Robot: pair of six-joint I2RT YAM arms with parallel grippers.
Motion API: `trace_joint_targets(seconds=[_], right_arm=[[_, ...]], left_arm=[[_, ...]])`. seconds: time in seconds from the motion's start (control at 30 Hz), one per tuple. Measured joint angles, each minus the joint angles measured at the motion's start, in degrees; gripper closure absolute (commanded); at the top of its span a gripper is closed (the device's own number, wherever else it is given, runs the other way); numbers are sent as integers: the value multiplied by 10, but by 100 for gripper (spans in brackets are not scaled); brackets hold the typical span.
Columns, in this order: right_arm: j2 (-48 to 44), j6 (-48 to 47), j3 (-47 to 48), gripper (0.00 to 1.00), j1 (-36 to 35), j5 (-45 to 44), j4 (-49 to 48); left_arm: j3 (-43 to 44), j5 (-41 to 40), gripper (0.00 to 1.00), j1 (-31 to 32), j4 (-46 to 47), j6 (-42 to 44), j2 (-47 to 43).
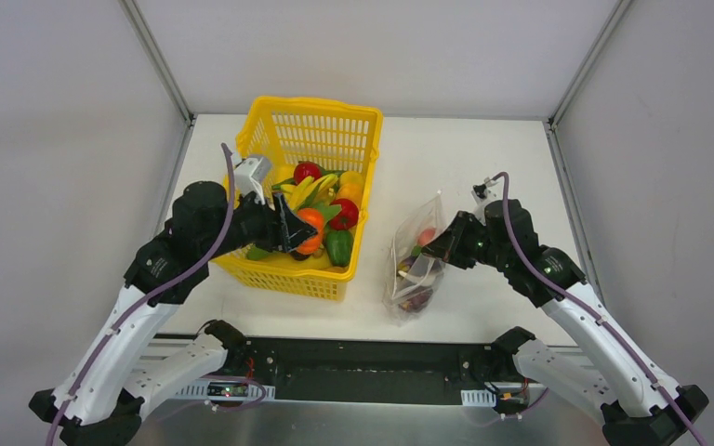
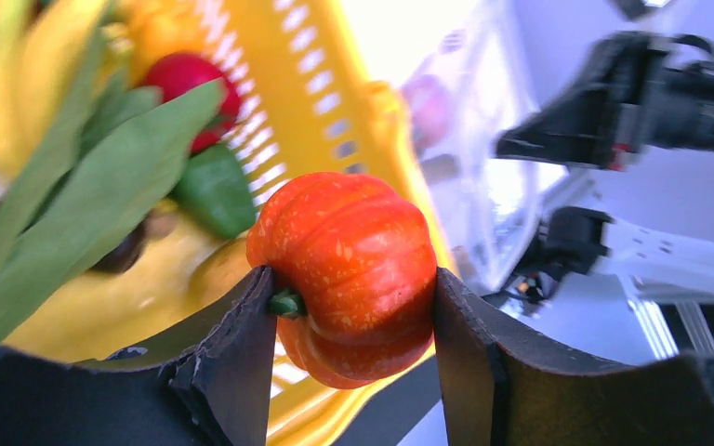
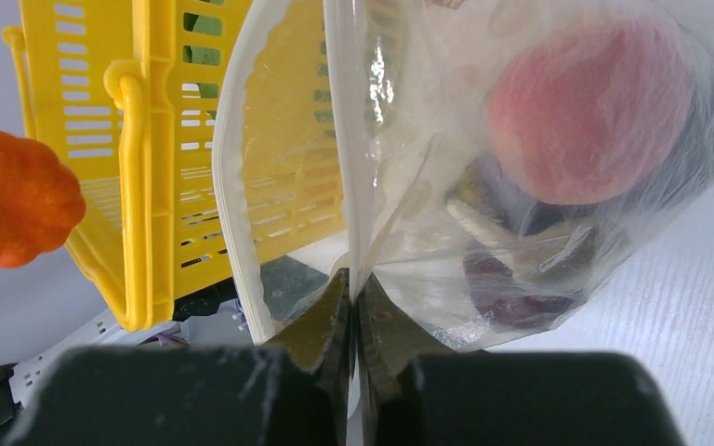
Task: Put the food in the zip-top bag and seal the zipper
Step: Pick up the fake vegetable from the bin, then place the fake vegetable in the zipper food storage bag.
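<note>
My left gripper (image 1: 299,232) is shut on a small orange pumpkin (image 2: 349,269), held above the near half of the yellow basket (image 1: 316,107). More food lies in the basket: bananas (image 1: 309,190), red pieces (image 1: 344,214), a green pepper (image 1: 338,247) and long green pods (image 2: 102,195). To the right the zip-top bag (image 1: 418,260) stands on the table. My right gripper (image 3: 351,288) is shut on one lip of its mouth, along the zipper (image 3: 344,139); the other lip (image 3: 228,186) hangs apart, so the mouth gapes. Inside are a pink-red round piece (image 3: 586,121) and a dark purple one (image 3: 511,297).
The basket's right wall (image 3: 139,186) is close to the bag's open mouth. White enclosure walls (image 1: 74,139) stand on both sides and at the back. A black rail (image 1: 363,372) with the arm bases runs along the near edge.
</note>
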State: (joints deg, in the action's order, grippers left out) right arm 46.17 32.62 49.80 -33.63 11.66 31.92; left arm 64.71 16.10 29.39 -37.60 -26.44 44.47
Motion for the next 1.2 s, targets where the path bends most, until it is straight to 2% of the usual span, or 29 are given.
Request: trace_joint_targets(seconds=[0.13,0.3,0.5,0.7,0.93,1.1,1.2], right_arm=[[0,0,0,94,0,7,0],[0,1,0,94,0,13,0],[-1,1,0,94,0,19,0],[-4,1,0,94,0,28,0],[-19,0,0,94,0,27,5],[-21,-1,0,94,0,27,6],[-21,-2,1,93,0,27,10]], left_arm=[[3,6,63,90,81,-16,34],[31,1,63,188,147,-21,135],[76,-4,60,260,194,-14,236],[101,-8,57,277,234,-4,279],[119,-40,37,285,196,19,325],[119,-48,28,288,169,29,339],[122,-48,30,288,159,33,342]])
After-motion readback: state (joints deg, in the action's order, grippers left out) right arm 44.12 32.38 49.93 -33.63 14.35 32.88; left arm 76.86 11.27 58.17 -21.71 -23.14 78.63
